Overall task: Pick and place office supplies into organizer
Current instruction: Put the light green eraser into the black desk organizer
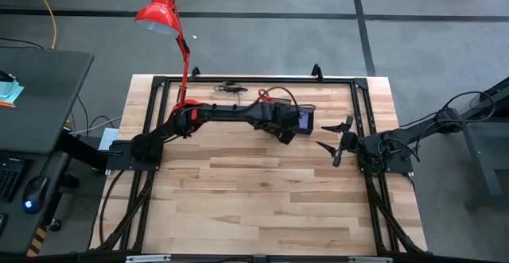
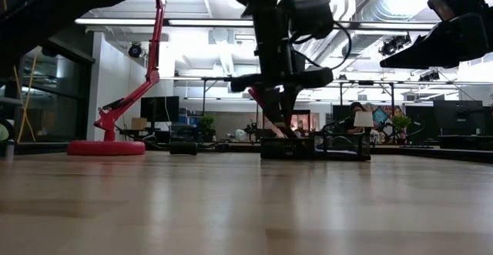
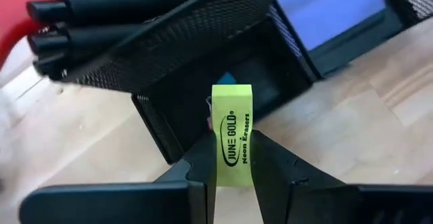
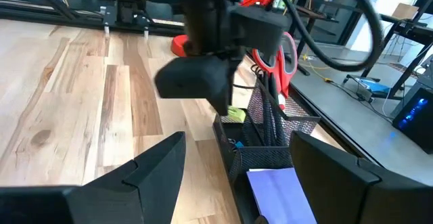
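Observation:
The black mesh organizer (image 3: 169, 126) stands at the table's far middle. Its taller section holds black pens (image 3: 88, 21) and red-handled scissors (image 4: 285, 51), and a purple note pad (image 3: 331, 11) lies flat in another section. My left gripper (image 3: 233, 143) hangs just above the organizer's low compartment, shut on a yellow-green eraser (image 3: 232, 116). In the low view no gap shows between the left gripper (image 2: 281, 105) and the organizer (image 2: 312, 147). My right gripper (image 1: 332, 134) waits open, right of the organizer, with nothing between its fingers. My left gripper pinches the eraser's two narrow sides near its lower end (image 3: 233, 170) between both fingers. The printed face is toward the wrist camera, and the eraser's far end sticks out past the fingertips. The fingers slant down from the table's left. The eraser is lifted clear, over the low compartment.
A red desk lamp (image 1: 159, 17) stands with its base (image 2: 105, 147) at the far left of the table. A black cable (image 1: 231, 86) lies along the far edge. A small blue item (image 3: 226, 80) sits in the low compartment. Bare wood (image 1: 254, 199) spreads across the near half.

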You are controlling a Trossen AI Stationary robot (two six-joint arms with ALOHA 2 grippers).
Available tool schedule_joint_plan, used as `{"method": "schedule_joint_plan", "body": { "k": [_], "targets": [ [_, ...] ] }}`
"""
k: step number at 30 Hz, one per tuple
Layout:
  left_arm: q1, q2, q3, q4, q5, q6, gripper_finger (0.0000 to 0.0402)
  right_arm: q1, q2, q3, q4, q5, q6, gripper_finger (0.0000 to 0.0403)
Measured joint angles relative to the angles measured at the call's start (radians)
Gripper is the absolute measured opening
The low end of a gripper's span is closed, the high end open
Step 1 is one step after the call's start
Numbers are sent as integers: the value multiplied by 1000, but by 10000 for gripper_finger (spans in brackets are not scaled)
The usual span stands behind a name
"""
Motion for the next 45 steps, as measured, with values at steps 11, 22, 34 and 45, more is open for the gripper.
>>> {"method": "schedule_joint_plan", "body": {
  "k": [11, 22, 34, 45],
  "targets": [
    [79, 0, 0, 50, 133, 106, 58, 0, 0, 0, 0, 0, 0, 259],
    [81, 0, 0, 73, 162, 180, 58, 0, 0, 0, 0, 0, 0, 259],
    [74, 0, 0, 161, 89, 288, 58, 0, 0, 0, -2, 0, 0, 259],
    [75, 16, 0, 132, 86, 337, 67, 0, 0, 0, -7, 0, 0, 259]
  ]
}}
